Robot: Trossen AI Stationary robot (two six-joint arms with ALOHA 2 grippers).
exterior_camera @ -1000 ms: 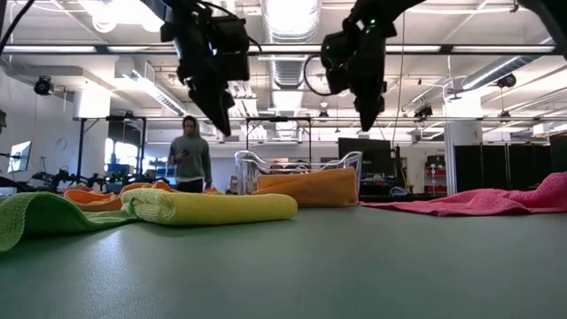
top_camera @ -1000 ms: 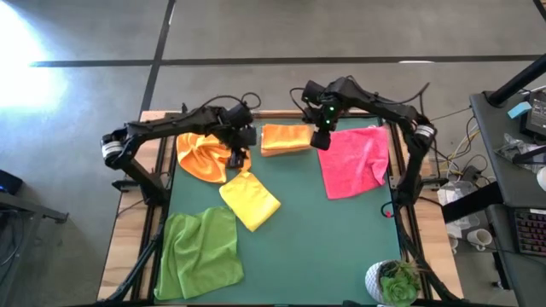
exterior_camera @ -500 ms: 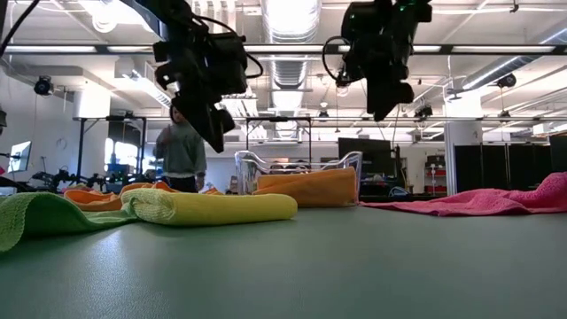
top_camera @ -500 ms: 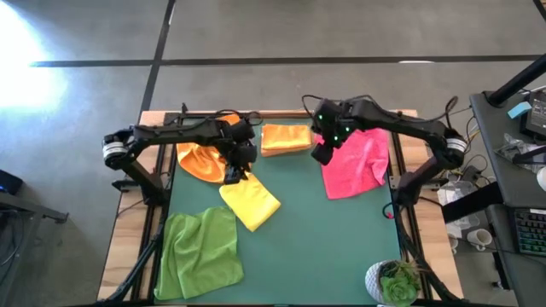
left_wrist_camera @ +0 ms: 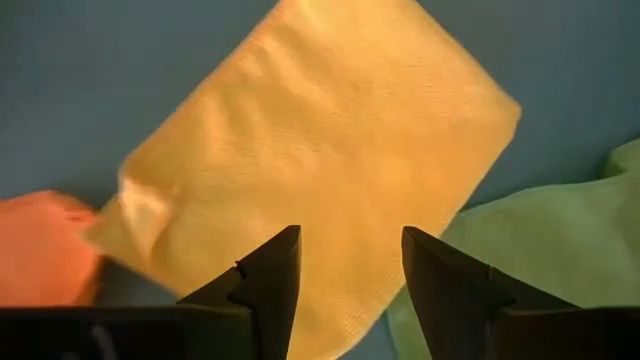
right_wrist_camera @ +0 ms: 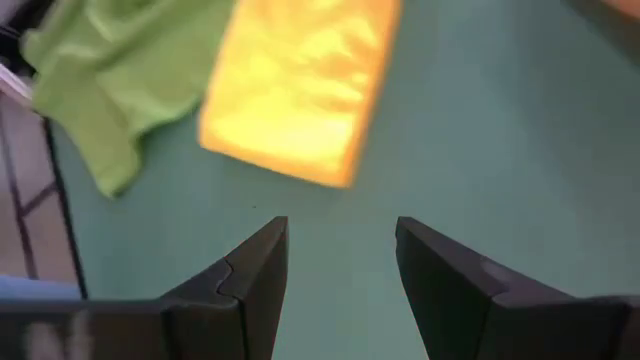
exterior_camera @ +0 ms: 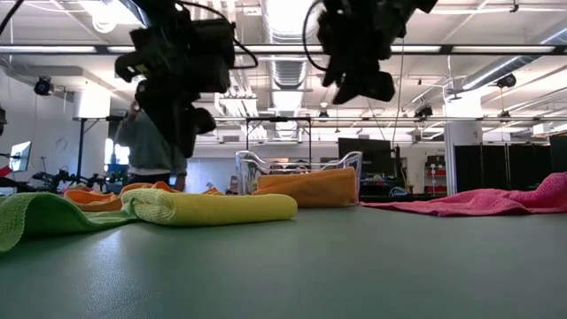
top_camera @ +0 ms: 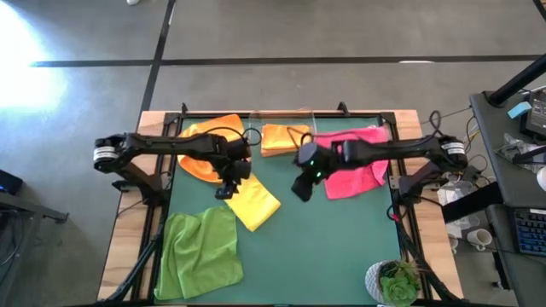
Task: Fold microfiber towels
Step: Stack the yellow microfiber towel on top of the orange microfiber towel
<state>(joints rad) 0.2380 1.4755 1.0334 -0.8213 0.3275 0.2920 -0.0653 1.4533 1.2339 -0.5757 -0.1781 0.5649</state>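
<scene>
A folded yellow towel [top_camera: 251, 202] lies flat on the green table mat. A folded orange towel [top_camera: 284, 138] lies at the far edge. A crumpled orange towel [top_camera: 199, 153] lies at the far left. A lime green towel [top_camera: 201, 251] lies at the near left, and a hot pink towel [top_camera: 363, 162] at the right. My left gripper [top_camera: 223, 190] is open above the yellow towel's far left end; the towel shows in its wrist view [left_wrist_camera: 320, 150]. My right gripper [top_camera: 301, 189] is open and empty over bare mat, right of the yellow towel [right_wrist_camera: 300, 85].
A clear plastic bin [exterior_camera: 297, 168] stands at the table's far edge behind the folded orange towel. A potted plant [top_camera: 394, 281] sits at the near right corner. A person [exterior_camera: 146, 151] stands in the room beyond the table. Bare mat [top_camera: 333, 247] lies in the near middle and right.
Both grippers have come toward the table's near edge, the left one also down. My left gripper has gone from beside the crumpled orange towel to above the yellow towel. My right gripper has gone left from near the pink towel toward the table's middle. The towels have stayed in place.
</scene>
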